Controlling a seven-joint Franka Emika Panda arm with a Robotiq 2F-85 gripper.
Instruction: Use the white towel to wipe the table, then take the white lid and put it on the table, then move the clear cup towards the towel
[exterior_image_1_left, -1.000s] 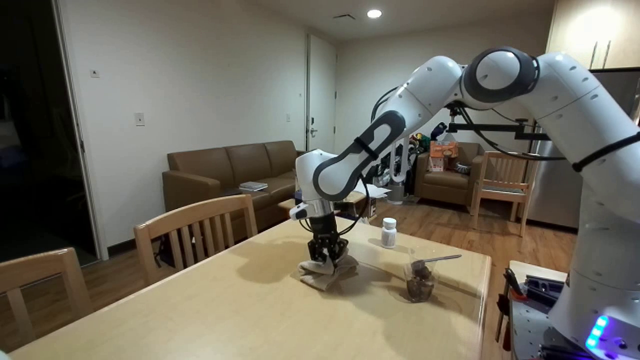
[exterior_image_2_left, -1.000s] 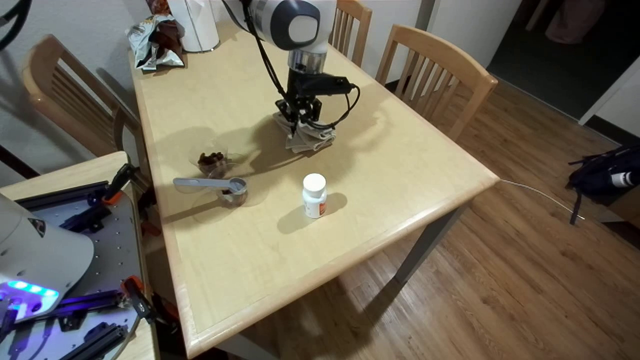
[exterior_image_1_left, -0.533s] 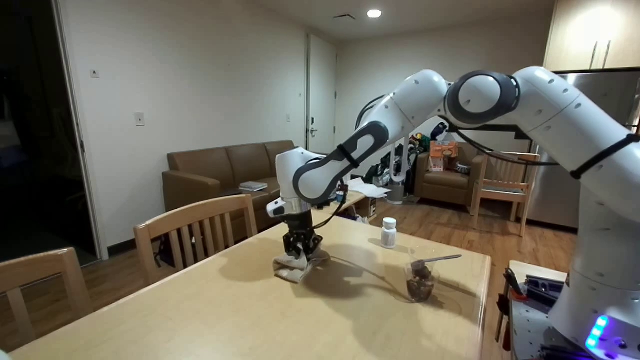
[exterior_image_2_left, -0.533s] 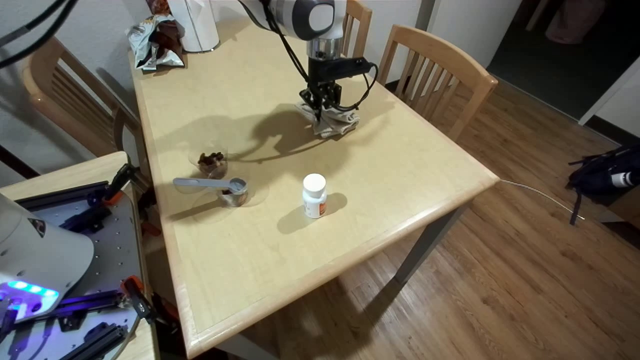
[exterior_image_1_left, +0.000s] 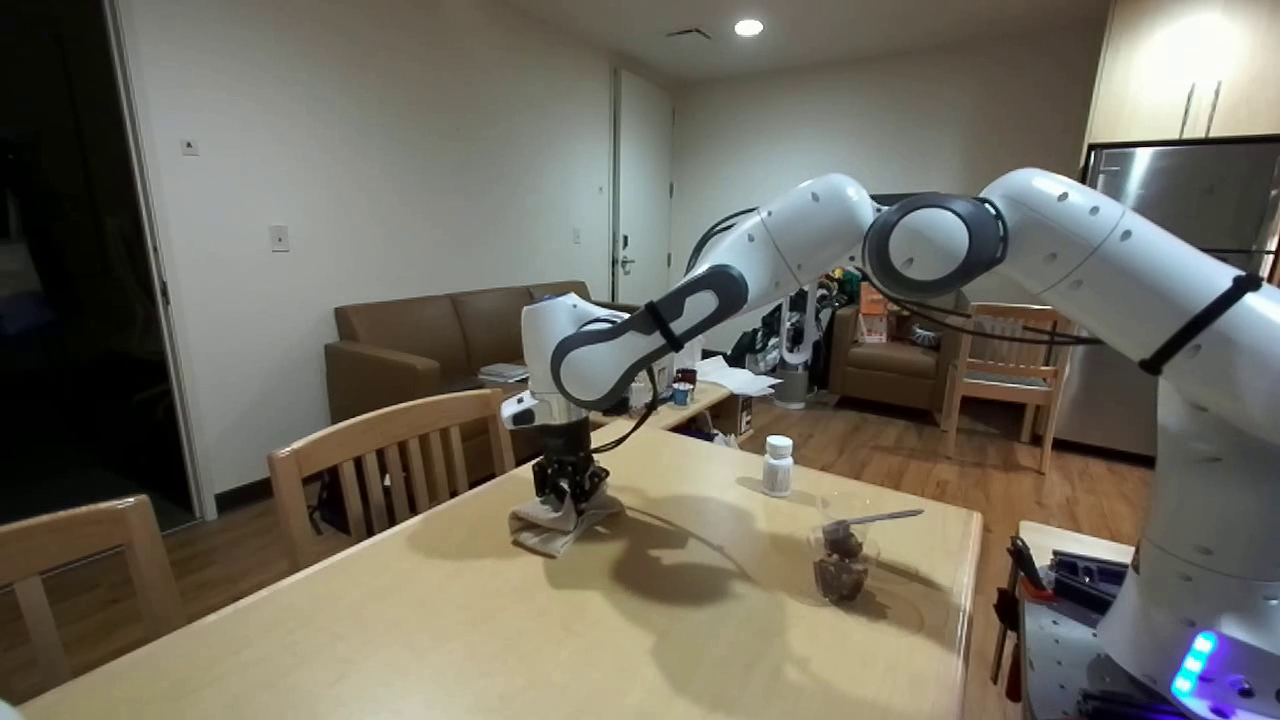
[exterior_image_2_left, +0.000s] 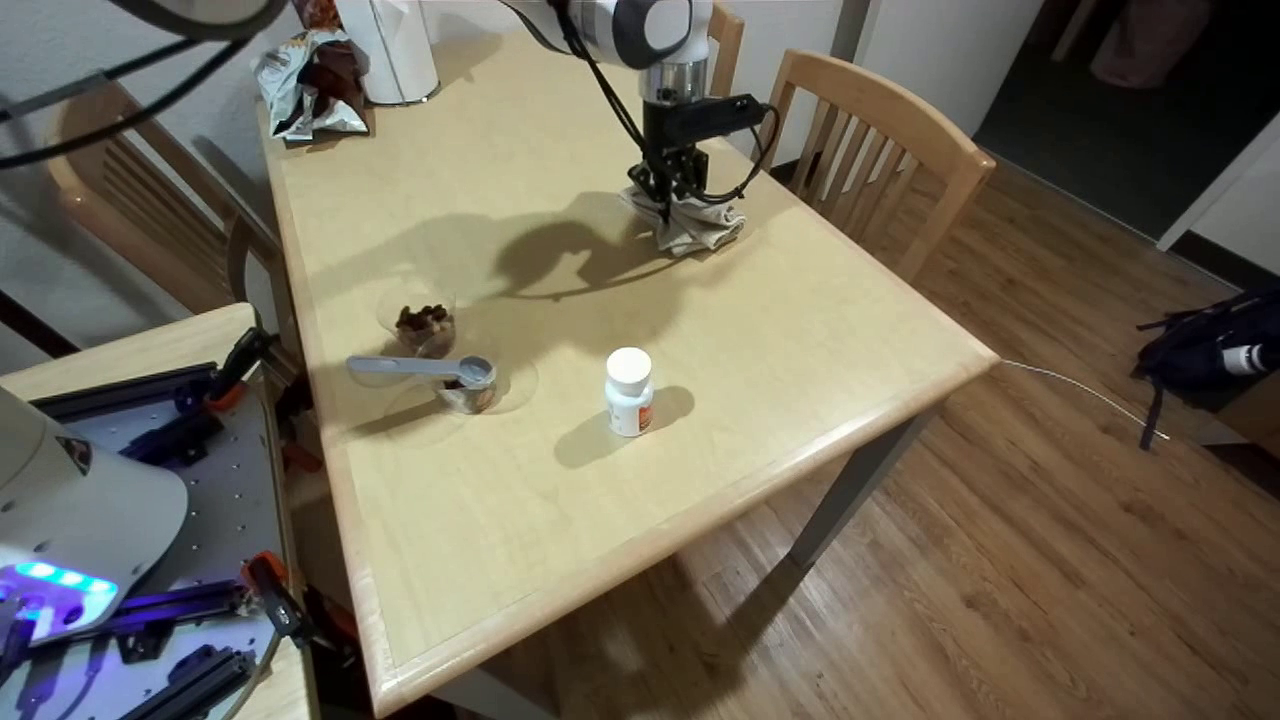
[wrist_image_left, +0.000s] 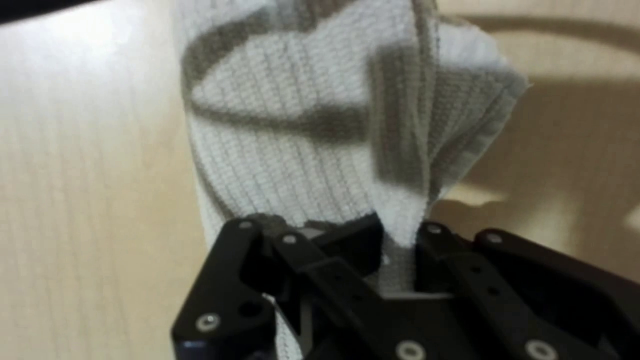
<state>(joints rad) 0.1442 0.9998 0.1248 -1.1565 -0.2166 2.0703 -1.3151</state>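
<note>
In an exterior view: gripper (exterior_image_1_left: 565, 500) points down into the white towel (exterior_image_1_left: 543, 530), holding it. Towel bunched directly under it, lying on the table (exterior_image_1_left: 420, 630) close to the left edge, beside a wooden chair (exterior_image_1_left: 385, 425). White bottle (exterior_image_1_left: 777, 475) upright near the far edge, white lid (exterior_image_1_left: 779, 446) on top; both well apart from gripper and towel.

In an exterior view: towel below the gripper, near the right edge, folds sticking out past it on the right-edge side. Clear cup (exterior_image_2_left: 467, 397) with dark contents by the left edge; second clear cup (exterior_image_2_left: 428, 337), also dark contents, just beyond it. Can't tell which one the task means. Both well apart from the gripper. Grey scoop (exterior_image_2_left: 395, 366) has its bowl over the nearer cup, handle towards the left edge. Bottle stands between towel and near edge. Snack bag (exterior_image_2_left: 318, 95) and paper roll (exterior_image_2_left: 398, 65) along the left edge, far end. Robot base (exterior_image_2_left: 80, 500) off the left edge.

Wrist view: fingers (wrist_image_left: 357, 240) closed on an upright towel fold, one finger each side. Rest of towel spreads out past them, shadows across it, table surface on both sides.
</note>
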